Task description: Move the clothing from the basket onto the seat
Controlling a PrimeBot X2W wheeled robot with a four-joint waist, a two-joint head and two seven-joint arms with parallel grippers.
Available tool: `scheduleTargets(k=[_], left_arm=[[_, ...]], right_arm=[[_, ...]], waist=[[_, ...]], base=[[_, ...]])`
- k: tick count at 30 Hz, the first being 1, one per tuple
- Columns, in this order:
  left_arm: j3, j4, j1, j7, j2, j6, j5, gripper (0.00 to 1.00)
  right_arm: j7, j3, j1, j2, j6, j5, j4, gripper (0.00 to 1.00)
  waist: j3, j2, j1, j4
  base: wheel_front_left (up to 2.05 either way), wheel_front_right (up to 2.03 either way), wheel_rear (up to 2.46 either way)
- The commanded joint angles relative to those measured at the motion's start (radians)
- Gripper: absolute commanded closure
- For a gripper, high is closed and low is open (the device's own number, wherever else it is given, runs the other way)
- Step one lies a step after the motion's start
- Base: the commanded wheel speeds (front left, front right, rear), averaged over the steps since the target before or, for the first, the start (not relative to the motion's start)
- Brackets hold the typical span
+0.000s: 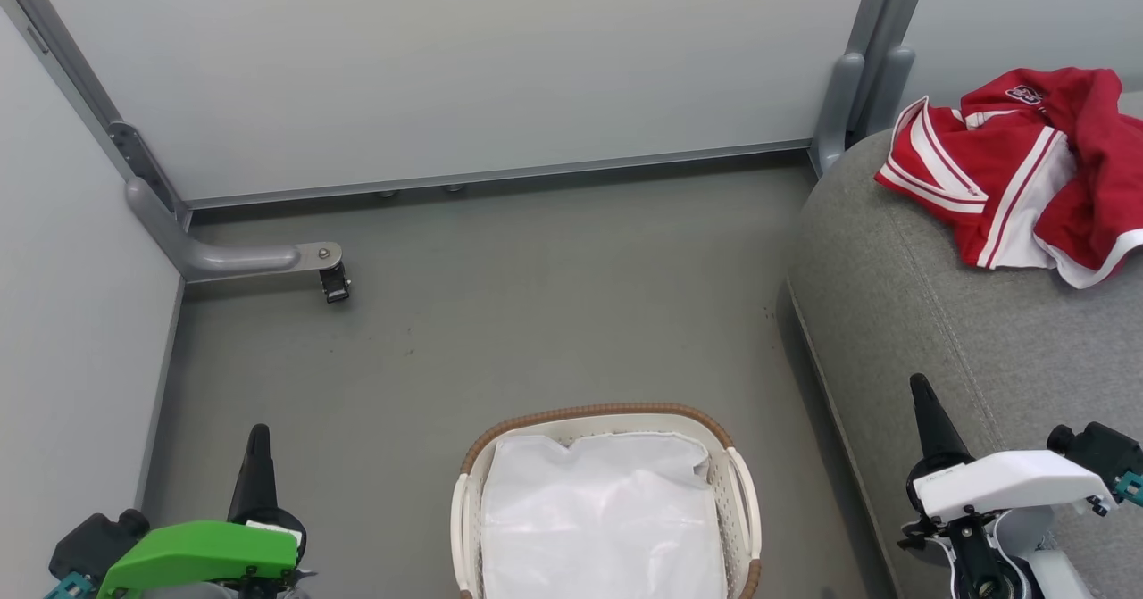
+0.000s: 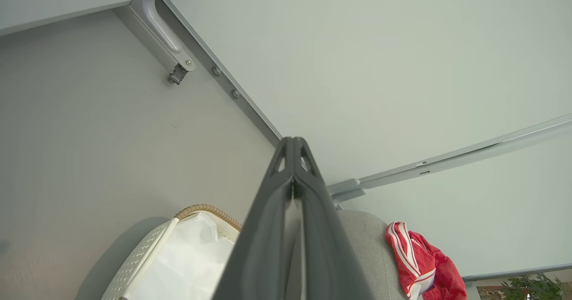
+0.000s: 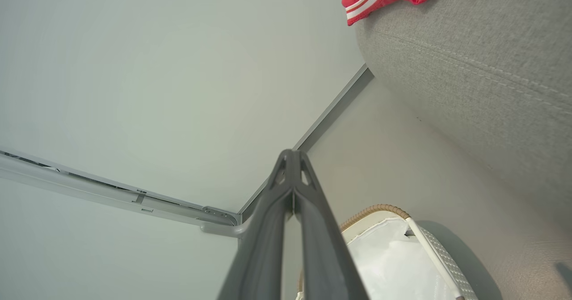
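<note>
Pinched fully closed on nothing, left gripper (image 1: 259, 438) and right gripper (image 1: 920, 391) either side of the basket (image 1: 607, 413) on the floor (image 1: 536, 313), white liner (image 1: 598, 510) inside, and further right the red clothing (image 1: 1009, 170) heaped on the grey seat (image 1: 929, 322)

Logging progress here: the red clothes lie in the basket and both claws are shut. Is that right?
No. The red clothes lie on the grey sofa, not in the basket, as the head view shows. The left claw and right claw are both shut.
</note>
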Motion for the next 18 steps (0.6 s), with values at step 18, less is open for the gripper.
scheduleTargets(k=[18], left_arm=[[0.029, -0.014, -0.048, 0.054, 0.004, -0.013, -0.179, 1.0]], right_arm=[[0.054, -0.028, -0.014, -0.007, -0.001, 0.201, -0.02, 1.0]], waist=[[-0.004, 0.0, 0.0, -0.007]], base=[[0.0, 0.0, 0.0]])
